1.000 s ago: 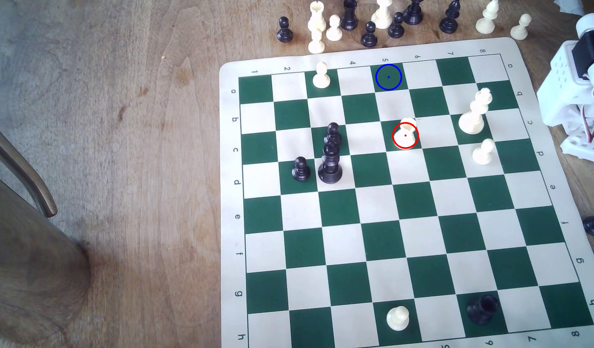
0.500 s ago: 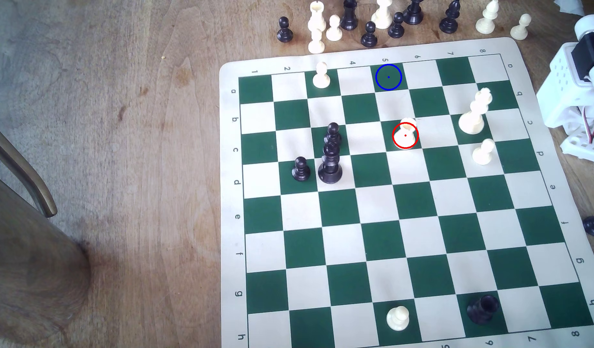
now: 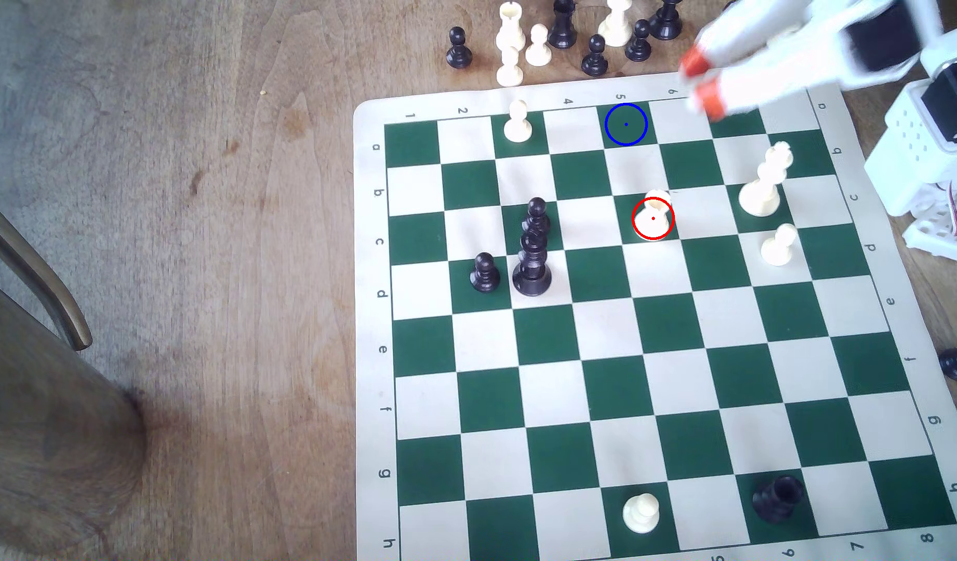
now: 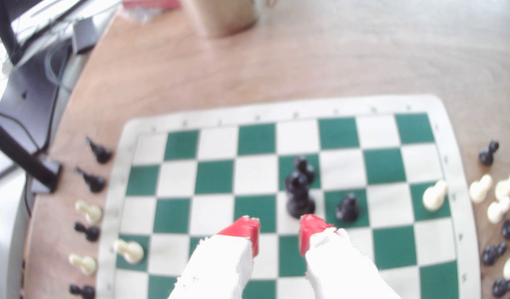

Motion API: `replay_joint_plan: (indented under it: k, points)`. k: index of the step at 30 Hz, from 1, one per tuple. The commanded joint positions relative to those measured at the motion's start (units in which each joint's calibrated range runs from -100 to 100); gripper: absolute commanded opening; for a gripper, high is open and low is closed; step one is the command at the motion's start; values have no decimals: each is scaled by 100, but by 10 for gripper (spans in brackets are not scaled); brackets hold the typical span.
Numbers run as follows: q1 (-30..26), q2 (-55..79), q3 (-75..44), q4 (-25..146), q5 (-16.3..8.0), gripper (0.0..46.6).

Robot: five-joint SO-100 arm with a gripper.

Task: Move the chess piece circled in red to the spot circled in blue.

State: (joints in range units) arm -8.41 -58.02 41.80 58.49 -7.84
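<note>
Exterior view: the chess board [image 3: 654, 345], a green-and-cream roll-up mat, lies on a wooden table [image 3: 195, 216]. The chess piece [image 3: 654, 216], a short cream rook-like form ringed in red, stands upright on a dark green square in row c, under the column marked 5. The spot [image 3: 626, 124], a dark green square bearing a blue ring and centre dot, lies in row a of the same column, two rows farther toward the board's far edge; nothing stands on it.

The gripper [image 3: 700, 83], white with red-orange fingertips [image 3: 695, 63], hangs blurred above the board's far corner at the exterior view's right, over the area of columns 6 and 7. It is apart from the chess piece and touches nothing. Its two tips stand spread, with a clear gap between them and nothing held; the wrist view shows the same gap between the red tips [image 4: 279, 234].

Other pieces on the board: a tall cream piece [image 3: 765, 180] and a cream pawn [image 3: 778, 245] toward the exterior view's right of the chess piece; a tall black piece [image 3: 532, 264] with two black pawns toward its left. Captured pieces [image 3: 573, 38] stand off the board beyond row a.
</note>
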Motion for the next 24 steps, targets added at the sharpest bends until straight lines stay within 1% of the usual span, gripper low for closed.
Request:
replay_joint_plan:
  k: [1,3,4,6,9,10,12,13,14,16,18,20,21,22,23,24]
  points:
    - [31,743,-735,-58,10,87]
    - [125,1031,-898,-91,-24,107]
    - [242,1235,-1007,-189,-137,119]
    - [321,1388,-1034,-337,-298,114]
    - [391,1651,-1007,-460,-352,107]
    - [399,1719,-979,-468,-327,106]
    - [399,1829,-934,-517,-313,121]
    - [399,1982,-862,-517,-186,148]
    - [399,2067,-825,-517,-112,159]
    - [414,2254,-789,-484,-10,183]
    - [500,2407,-689,-460,127,227]
    - [587,2458,-635,-419,200,240]
    - [626,2458,-581,-419,239,237]
    - [719,2458,-463,-419,308,224]
    - [774,2458,-381,-419,347,224]
    - [821,2458,-254,-460,381,236]
